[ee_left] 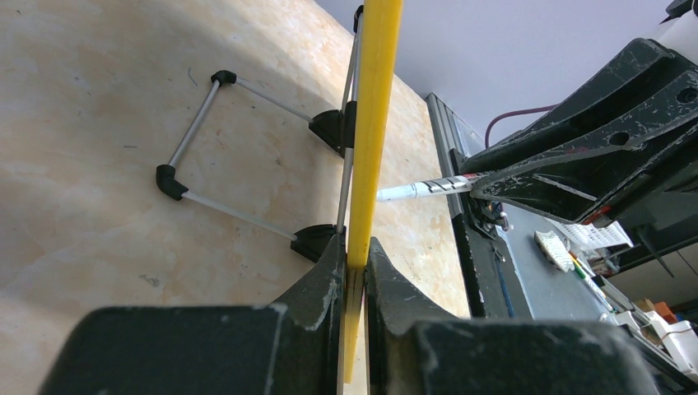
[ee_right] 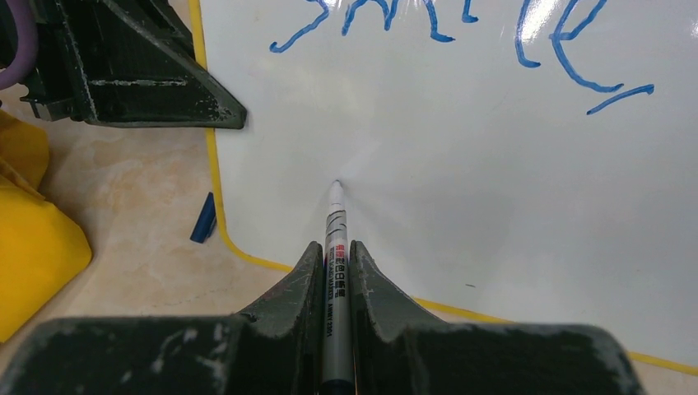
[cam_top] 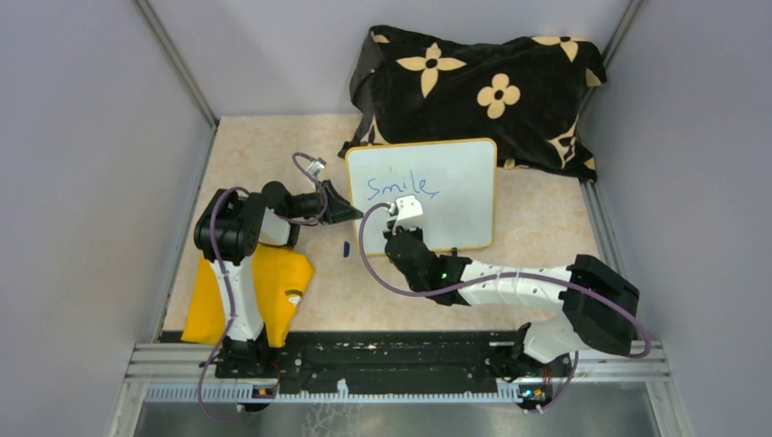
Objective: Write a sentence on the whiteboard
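The whiteboard (cam_top: 455, 173) stands tilted on its wire stand (ee_left: 239, 148), with "Smile" in blue (ee_right: 428, 25) near its top. My left gripper (ee_left: 355, 247) is shut on the board's yellow rim (ee_left: 374, 123) at the left edge. My right gripper (ee_right: 334, 247) is shut on a silver marker (ee_right: 334, 222), which points at the white surface below the writing. The marker's tip sits at or just off the board; contact is not clear. From above, the right gripper (cam_top: 401, 226) hangs before the board's lower left part and the left gripper (cam_top: 350, 214) is at its left edge.
A small blue cap (cam_top: 347, 248) lies on the beige table left of the board's lower corner. A yellow cloth (cam_top: 264, 282) sits by the left arm's base. A black flowered cloth (cam_top: 482, 82) is bunched behind the board. Grey walls close in on three sides.
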You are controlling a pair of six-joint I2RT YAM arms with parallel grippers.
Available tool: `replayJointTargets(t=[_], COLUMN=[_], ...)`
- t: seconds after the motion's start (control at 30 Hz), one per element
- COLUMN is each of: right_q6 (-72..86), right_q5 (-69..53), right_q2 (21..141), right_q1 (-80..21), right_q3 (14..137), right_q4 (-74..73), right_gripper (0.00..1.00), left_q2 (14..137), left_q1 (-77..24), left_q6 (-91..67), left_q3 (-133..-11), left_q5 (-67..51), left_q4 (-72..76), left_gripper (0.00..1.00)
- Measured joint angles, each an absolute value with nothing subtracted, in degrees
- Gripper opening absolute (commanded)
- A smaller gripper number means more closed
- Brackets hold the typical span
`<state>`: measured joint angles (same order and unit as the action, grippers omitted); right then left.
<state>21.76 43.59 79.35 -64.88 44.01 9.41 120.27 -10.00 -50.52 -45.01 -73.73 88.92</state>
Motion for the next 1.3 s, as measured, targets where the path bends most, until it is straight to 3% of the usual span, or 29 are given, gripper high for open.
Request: replayJointTargets(t=[1.3], right_q6=[25.69], right_q5=[41.52], right_q2=[81.87], right_q1=[-64.66], right_q3=[46.15], right_q4=[5.08], right_gripper=[0.0], left_q2=[120.49], left_q1=[-10.0], left_q6=[-50.5], left_q3=[-45.19], left_q5=[-73.21], left_q4=[88.92], left_gripper=[0.0])
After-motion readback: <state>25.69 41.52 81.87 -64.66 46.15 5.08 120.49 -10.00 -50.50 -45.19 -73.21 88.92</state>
